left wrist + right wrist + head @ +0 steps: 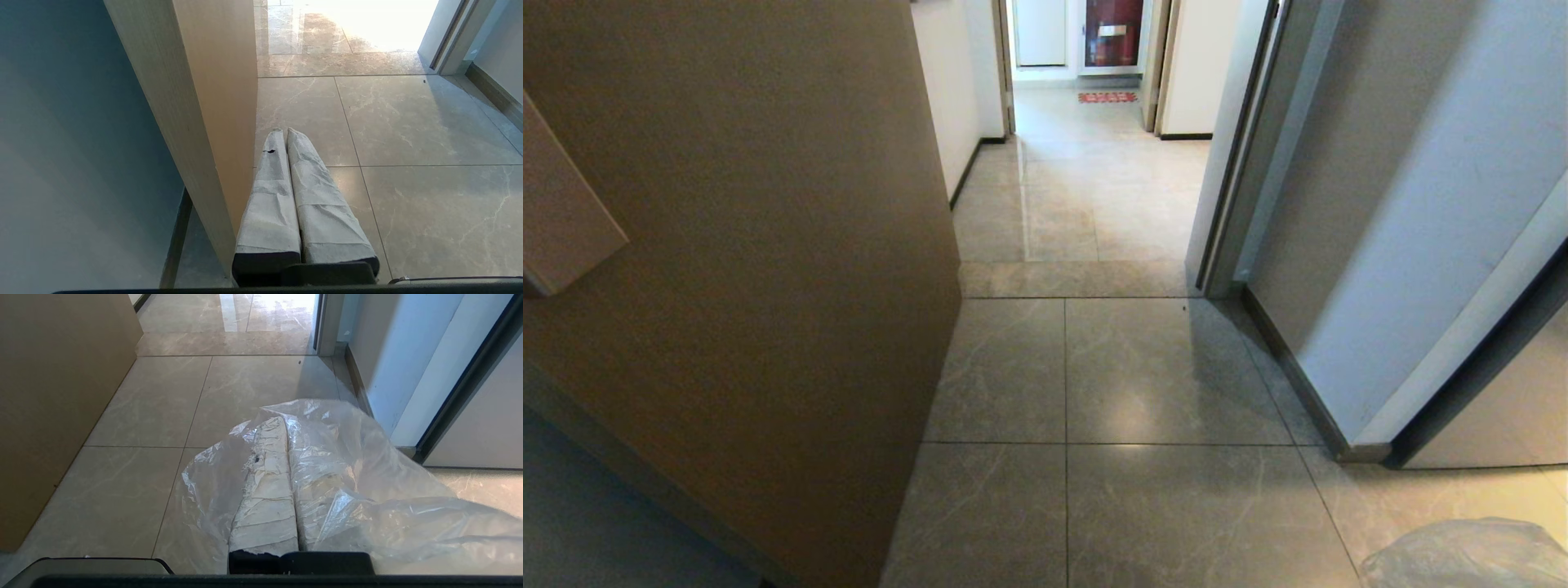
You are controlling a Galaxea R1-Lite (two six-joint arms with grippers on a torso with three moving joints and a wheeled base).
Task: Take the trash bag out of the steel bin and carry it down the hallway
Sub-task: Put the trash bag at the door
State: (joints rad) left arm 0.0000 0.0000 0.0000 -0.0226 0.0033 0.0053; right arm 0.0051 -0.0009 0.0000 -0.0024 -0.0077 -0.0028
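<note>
draping over the right gripper [286, 420], whose fingers are pinching together on its film, the trash bag [367, 490] is hanging low on the robot's right in the hallway [1086, 204]; thin, slippery, probably light, so gathered folds suit gripping. the left gripper [284, 131] is sitting closed, empty.

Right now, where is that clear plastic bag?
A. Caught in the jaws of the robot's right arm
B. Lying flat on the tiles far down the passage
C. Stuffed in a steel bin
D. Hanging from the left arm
A: in the right wrist view the trash bag drapes over the shut right gripper, while the left gripper is shut on nothing.
</note>
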